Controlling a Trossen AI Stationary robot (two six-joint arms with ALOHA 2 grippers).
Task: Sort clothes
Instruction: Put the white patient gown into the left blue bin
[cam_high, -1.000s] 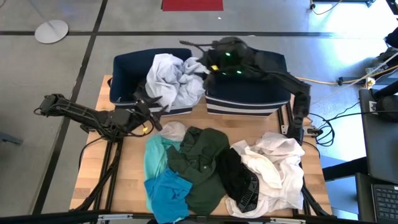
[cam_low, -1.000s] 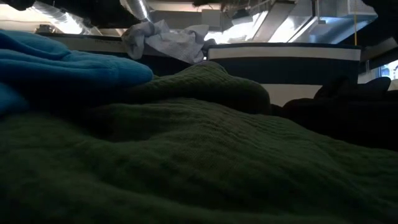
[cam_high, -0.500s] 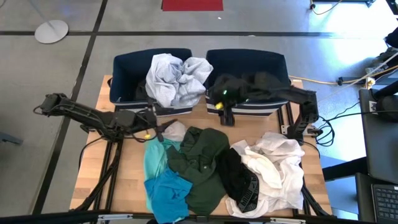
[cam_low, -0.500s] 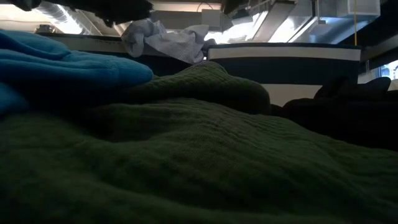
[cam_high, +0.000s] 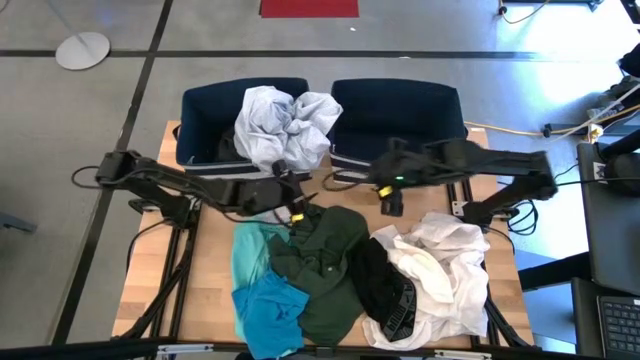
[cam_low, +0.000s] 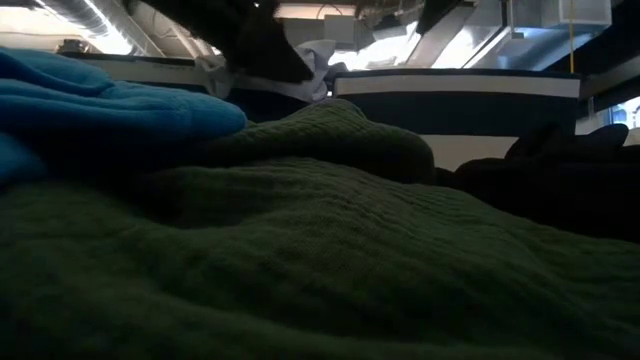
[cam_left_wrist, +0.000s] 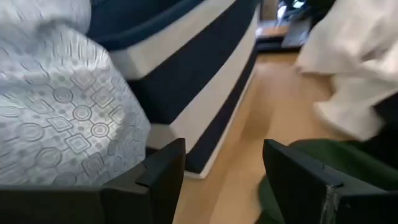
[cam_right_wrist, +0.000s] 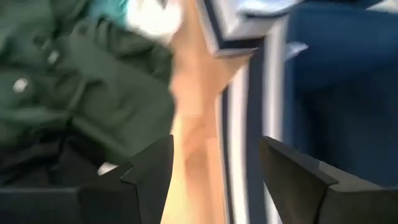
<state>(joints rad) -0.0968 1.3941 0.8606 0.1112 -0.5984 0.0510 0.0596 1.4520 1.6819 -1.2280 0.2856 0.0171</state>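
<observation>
A white patterned garment (cam_high: 280, 125) lies heaped in the left navy bin (cam_high: 205, 120) and hangs over its front rim; it also shows in the left wrist view (cam_left_wrist: 56, 112). On the table lie a teal garment (cam_high: 250, 250), a bright blue one (cam_high: 265, 312), a dark green one (cam_high: 325, 262), a black one (cam_high: 385, 290) and a white one (cam_high: 440, 265). My left gripper (cam_high: 290, 205) (cam_left_wrist: 224, 180) is open and empty, just in front of the left bin above the dark green garment's far edge. My right gripper (cam_high: 388, 198) (cam_right_wrist: 217, 180) is open and empty in front of the right bin (cam_high: 400, 115).
The two navy bins with white stripes stand side by side at the table's far edge. Bare wood (cam_high: 345, 195) shows between the bins and the pile. In the low view the dark green garment (cam_low: 320, 250) fills the foreground, with the blue one (cam_low: 100, 110) at its left.
My right gripper has come away from the white garment on the left bin, toward the table's near edge and down, to the strip in front of the right bin. My left gripper has gone toward the table's right edge, along the left bin's front to the pile's far edge.
</observation>
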